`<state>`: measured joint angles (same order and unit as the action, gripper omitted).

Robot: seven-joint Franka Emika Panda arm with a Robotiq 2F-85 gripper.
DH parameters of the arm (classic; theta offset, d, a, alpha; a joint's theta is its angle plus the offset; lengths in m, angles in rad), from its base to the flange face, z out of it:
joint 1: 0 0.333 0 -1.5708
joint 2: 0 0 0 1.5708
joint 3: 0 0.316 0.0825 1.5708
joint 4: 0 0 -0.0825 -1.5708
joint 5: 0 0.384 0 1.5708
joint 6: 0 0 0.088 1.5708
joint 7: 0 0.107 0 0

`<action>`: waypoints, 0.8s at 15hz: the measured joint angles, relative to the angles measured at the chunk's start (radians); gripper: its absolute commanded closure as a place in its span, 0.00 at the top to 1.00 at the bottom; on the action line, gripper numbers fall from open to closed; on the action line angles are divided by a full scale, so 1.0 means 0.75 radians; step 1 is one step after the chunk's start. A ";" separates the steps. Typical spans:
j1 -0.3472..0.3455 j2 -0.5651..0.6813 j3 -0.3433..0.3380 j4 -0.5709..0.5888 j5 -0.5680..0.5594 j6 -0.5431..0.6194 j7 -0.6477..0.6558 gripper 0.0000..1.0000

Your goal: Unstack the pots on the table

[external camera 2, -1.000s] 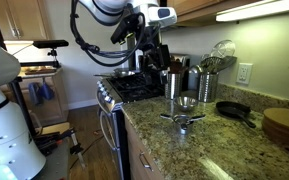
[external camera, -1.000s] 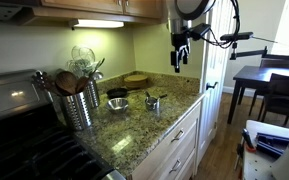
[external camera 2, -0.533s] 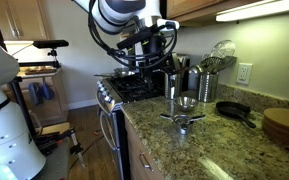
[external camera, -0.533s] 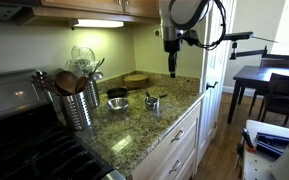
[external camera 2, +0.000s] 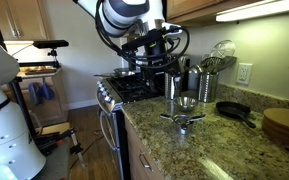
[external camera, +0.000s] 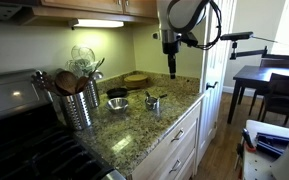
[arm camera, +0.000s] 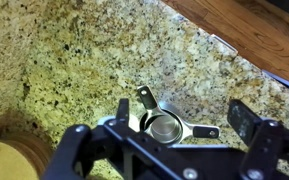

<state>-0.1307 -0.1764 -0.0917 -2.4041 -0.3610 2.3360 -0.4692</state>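
Now my pincer (external camera: 171,68) hangs wide above the nested pots (arm camera: 164,126) on the counter (arm camera: 74,60), likely to straddle a rim; handles at eleven, three.

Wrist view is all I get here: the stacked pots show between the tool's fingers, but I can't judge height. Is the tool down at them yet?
Observer: No. In an exterior view the tool hangs high above the pots, touching nothing.
Operator: Does anything stand close to the stack that my view cuts off?
Observer: Yes. A steel bowl sits on the table beside the pots, with a dark pan just behind it.
Operator: Any taller things nearby?
Observer: A perforated utensil holder with wooden utensils in it stands farther along the table, toward the stove.
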 measured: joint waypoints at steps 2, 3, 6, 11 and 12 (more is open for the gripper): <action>0.000 0.004 0.000 0.000 0.003 0.001 -0.003 1.00; 0.000 0.009 -0.002 0.001 0.003 0.003 -0.014 1.00; 0.000 0.058 -0.013 0.013 0.009 0.048 -0.111 1.00; 0.000 0.223 -0.029 0.065 0.069 0.162 -0.340 1.00; 0.000 0.263 -0.028 0.083 0.083 0.168 -0.374 1.00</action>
<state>-0.1307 0.0212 -0.1126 -2.3422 -0.2990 2.4623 -0.7496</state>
